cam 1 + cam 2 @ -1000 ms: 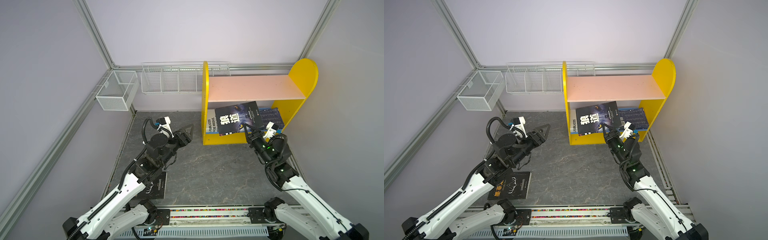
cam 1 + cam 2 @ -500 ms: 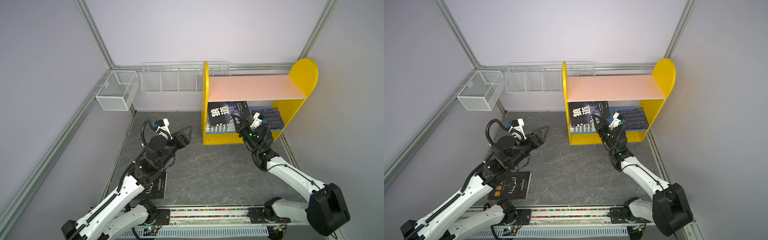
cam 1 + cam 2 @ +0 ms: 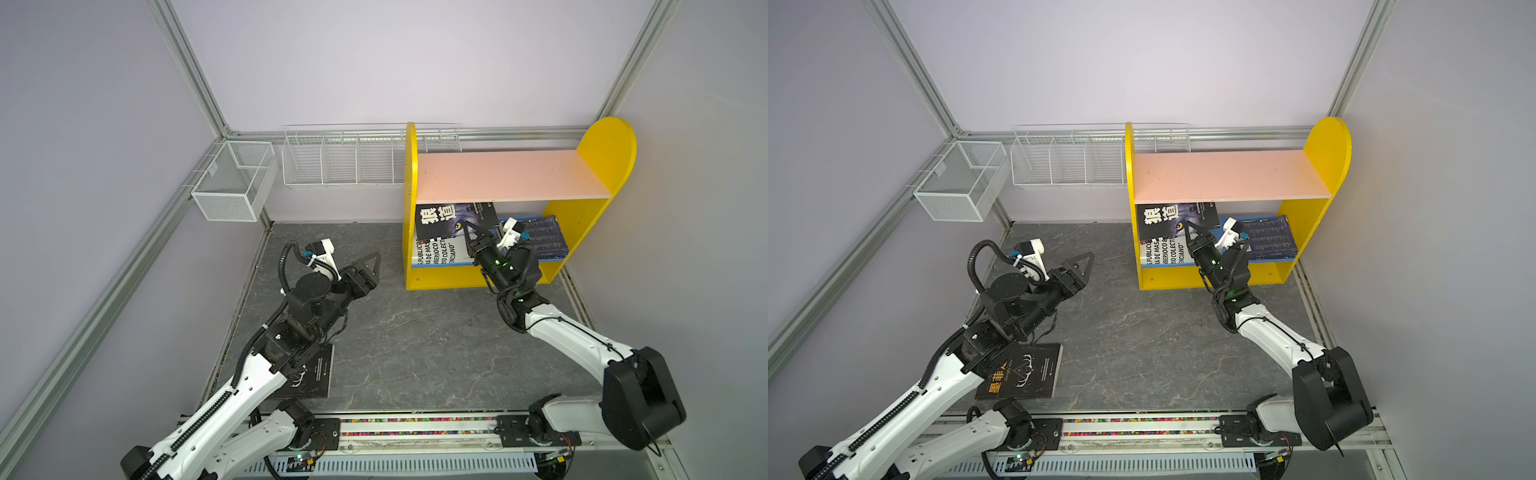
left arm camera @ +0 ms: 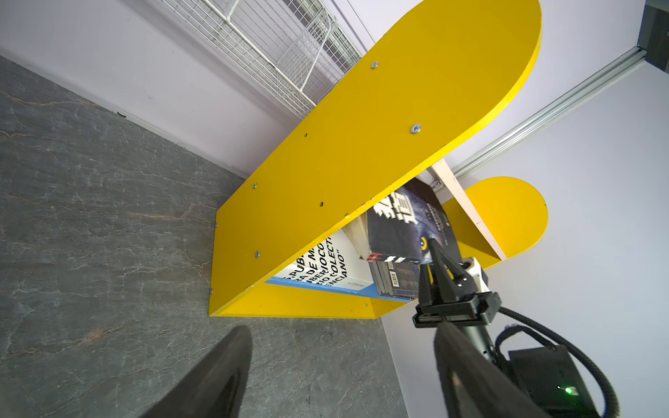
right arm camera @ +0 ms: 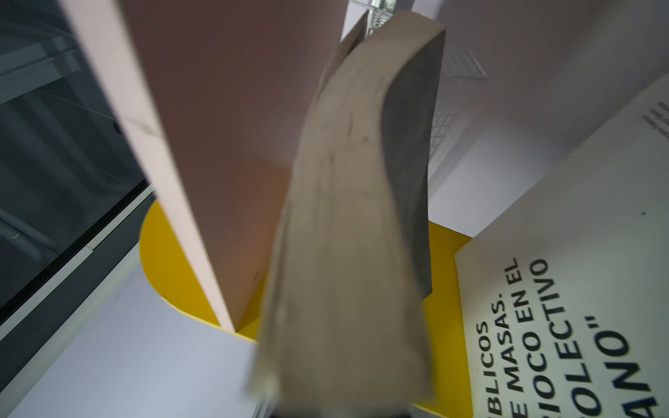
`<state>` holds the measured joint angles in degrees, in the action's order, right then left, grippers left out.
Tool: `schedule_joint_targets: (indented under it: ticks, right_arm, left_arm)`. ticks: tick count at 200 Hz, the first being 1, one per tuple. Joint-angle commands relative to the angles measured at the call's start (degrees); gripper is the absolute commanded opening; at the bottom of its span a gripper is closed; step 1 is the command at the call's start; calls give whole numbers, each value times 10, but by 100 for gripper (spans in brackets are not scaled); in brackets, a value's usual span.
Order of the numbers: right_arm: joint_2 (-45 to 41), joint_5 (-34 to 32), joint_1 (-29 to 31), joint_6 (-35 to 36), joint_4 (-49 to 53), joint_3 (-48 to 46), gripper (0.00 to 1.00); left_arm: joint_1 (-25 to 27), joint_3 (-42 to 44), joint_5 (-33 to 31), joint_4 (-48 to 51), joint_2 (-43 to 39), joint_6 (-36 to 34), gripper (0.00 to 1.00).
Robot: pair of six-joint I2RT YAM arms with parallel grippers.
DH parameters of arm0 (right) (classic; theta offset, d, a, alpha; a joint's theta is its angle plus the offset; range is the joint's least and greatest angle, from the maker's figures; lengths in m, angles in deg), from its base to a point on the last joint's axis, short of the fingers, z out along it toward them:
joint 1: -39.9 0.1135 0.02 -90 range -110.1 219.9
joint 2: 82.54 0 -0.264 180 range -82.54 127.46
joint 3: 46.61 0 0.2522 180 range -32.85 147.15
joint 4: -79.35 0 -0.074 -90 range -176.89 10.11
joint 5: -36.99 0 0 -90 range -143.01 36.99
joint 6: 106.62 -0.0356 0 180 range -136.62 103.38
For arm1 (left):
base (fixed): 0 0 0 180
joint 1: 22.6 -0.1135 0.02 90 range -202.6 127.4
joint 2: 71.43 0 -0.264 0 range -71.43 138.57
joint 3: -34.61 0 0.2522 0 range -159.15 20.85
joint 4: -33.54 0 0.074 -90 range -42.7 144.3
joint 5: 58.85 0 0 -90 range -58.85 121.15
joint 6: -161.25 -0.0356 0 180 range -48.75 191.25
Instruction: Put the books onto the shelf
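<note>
Book [image 3: 440, 217] clamped in right gripper [image 3: 468, 228], inside shelf [image 3: 606, 145] lower tier

A book [image 5: 347, 235] juts straight out from the right gripper [image 5: 344, 414], tan page edges toward the camera, dark cover on one flank, all of it blurred. Along its other flank runs the pink board [image 5: 217, 108], seen edge-on and meeting the yellow side [image 5: 170, 267] farther out. On the cover's flank, close in, lies a white book [image 5: 579, 271] with black Spanish lettering.
</note>
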<state>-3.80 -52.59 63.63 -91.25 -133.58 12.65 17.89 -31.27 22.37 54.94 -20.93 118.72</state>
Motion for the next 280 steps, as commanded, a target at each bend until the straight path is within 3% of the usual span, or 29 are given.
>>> schedule_joint_targets:
  ticks: [1,24,54,75,280]
  right_arm:
    - [0,19,1,-21,-52,-23,6]
    - [-35,11,2,12,23,-30,6]
    - [-89,-26,7,60,225,-3,6]
    - [-100,-44,8,65,264,-2,6]
    - [77,-82,22,-13,167,91,7]
  left_arm:
    - [-5,9,-5,7,-11,-4,80]
    - [-6,14,-6,7,-15,-3,81]
    - [-7,19,-4,2,-13,2,81]
    - [-8,22,1,-6,-7,7,81]
    - [-20,26,40,13,11,-16,89]
